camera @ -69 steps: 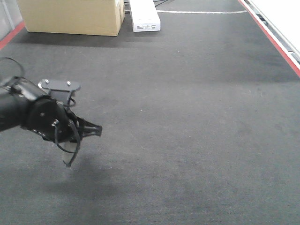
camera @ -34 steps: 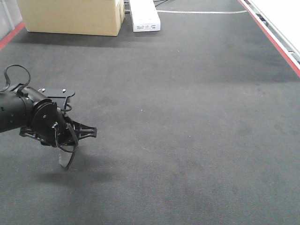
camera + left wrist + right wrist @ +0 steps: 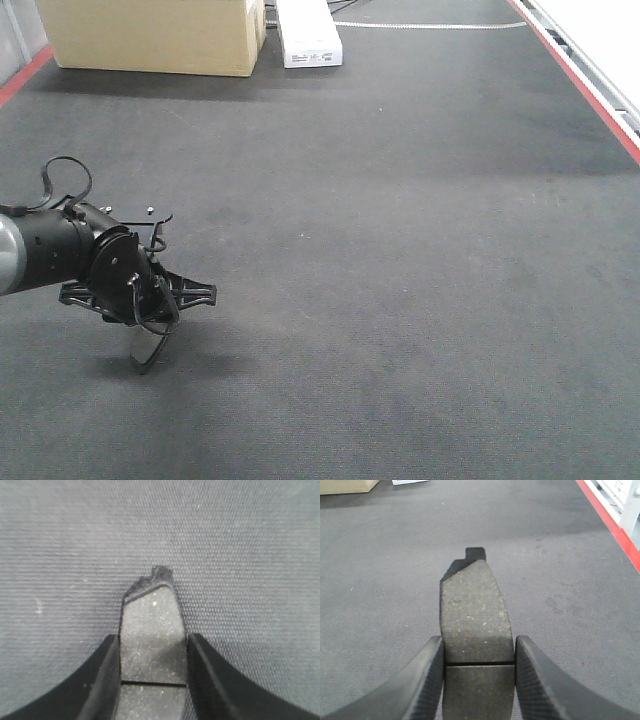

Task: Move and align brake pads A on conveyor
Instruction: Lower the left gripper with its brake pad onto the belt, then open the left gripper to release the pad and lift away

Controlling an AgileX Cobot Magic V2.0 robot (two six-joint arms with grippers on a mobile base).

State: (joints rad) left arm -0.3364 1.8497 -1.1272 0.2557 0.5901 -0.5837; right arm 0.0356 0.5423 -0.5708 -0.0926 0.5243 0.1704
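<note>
The exterior front-facing view shows us one conveyor [image 3: 400, 250], a wide dark charcoal belt that fills nearly the whole picture, with two red edge strips, one on the left [image 3: 22, 78] and one on the right [image 3: 590, 92]. At the belt's far end stand two containers: one cardboard box [image 3: 150, 35] and, just beside it, one smaller white box [image 3: 308, 38]. We see only their outsides, so we cannot tell what they hold.

One arm appears in this view, low on the left, with the left gripper [image 3: 148, 352] pointing down near the belt. From here we cannot make out what is between its fingers.

The left wrist-mounted view settles that. The left gripper [image 3: 153, 637] is clamped on one brake pad, the left brake pad [image 3: 150, 615], with a finger pressed against each long side. A thin groove crosses the pad between the fingers. Its far end is very near the belt's weave, and we cannot tell whether it touches.

The right wrist-mounted view shows what the front view does not. The right gripper [image 3: 478, 640] is closed the same way on a second pad, the right brake pad [image 3: 475, 605]. This pad is also grooved and is held above the conveyor [image 3: 385, 555], with the red strip [image 3: 610, 525] well off to its right.

So we count two pads, each gripped and neither lying free on the belt.
</note>
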